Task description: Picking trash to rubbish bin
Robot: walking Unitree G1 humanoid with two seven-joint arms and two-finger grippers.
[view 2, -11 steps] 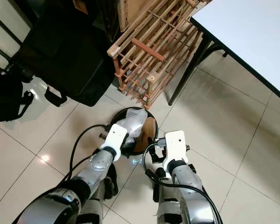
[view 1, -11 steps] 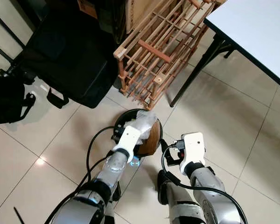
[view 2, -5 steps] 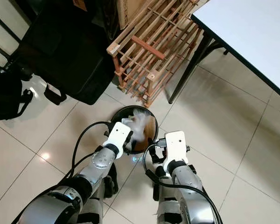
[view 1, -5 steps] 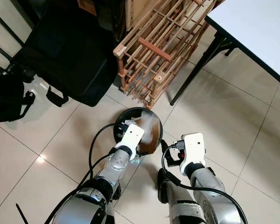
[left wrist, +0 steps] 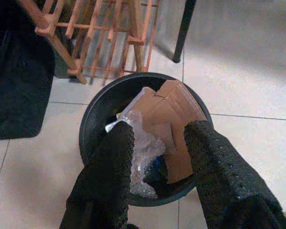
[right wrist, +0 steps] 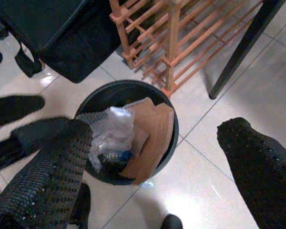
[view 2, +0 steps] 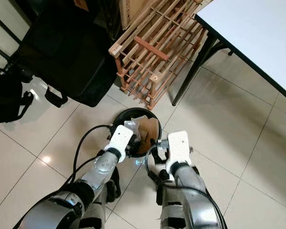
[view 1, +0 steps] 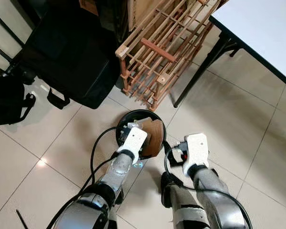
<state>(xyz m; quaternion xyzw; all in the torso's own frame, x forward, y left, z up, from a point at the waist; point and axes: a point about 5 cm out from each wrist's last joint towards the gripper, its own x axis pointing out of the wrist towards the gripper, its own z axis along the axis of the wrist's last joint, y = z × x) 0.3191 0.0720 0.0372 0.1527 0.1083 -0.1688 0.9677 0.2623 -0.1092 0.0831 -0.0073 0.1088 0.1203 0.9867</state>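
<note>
Left eye view: glossy tiled floor (view 1: 238, 119), rubbish bin (view 1: 125, 120).

Looks like a home storage corner: glossy tiled floor (view 1: 52, 143), wooden slatted rack (view 1: 159, 47), black bags (view 1: 71, 57), white table (view 1: 262, 33), round bin (left wrist: 97, 114).

At your 12 o'clock a wooden lattice rack (view 1: 158, 45) leans; a black bag (view 1: 69, 57) lies at 10, a white table (view 1: 262, 33) stands at 2.
</note>
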